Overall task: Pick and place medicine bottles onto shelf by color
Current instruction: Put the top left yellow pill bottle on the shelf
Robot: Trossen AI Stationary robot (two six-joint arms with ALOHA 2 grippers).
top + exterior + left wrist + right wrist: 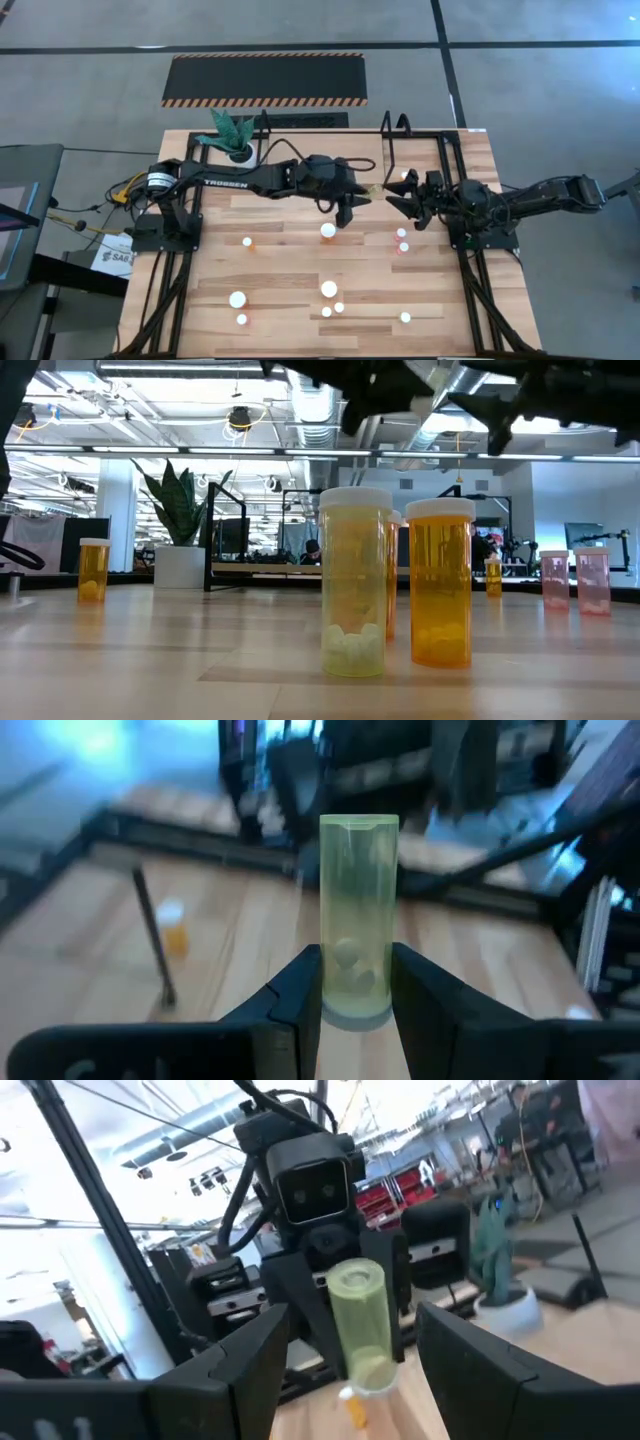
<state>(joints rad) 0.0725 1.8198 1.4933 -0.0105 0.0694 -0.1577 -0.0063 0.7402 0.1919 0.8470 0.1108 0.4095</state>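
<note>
My left gripper [362,192] is above the middle of the table, shut on a yellow-green medicine bottle [358,910], which also shows in the right wrist view [362,1325]. My right gripper [398,196] is open and faces it from the right. Its two fingers [250,1360] stand wide apart, a little short of the bottle. Several white-capped bottles stand on the table: an orange one [247,241], two pink ones [402,240] and a group near the front [329,289]. The shelf [325,140], with black hoop uprights, stands at the far edge. My left gripper pinches the yellow-green bottle between its two fingers [300,990], on the sides of the end nearest the gripper [355,1000], where the pills lie. The rest of the bottle sticks out past the fingertips toward my right gripper. The bottle is lifted clear of the table.
A green plant in a white pot [232,138] stands at the shelf's left end. A black hazard-striped mat [265,80] lies on the floor beyond the table. In the low view a yellow-green bottle [353,585] and an orange one [440,585] stand closest.
</note>
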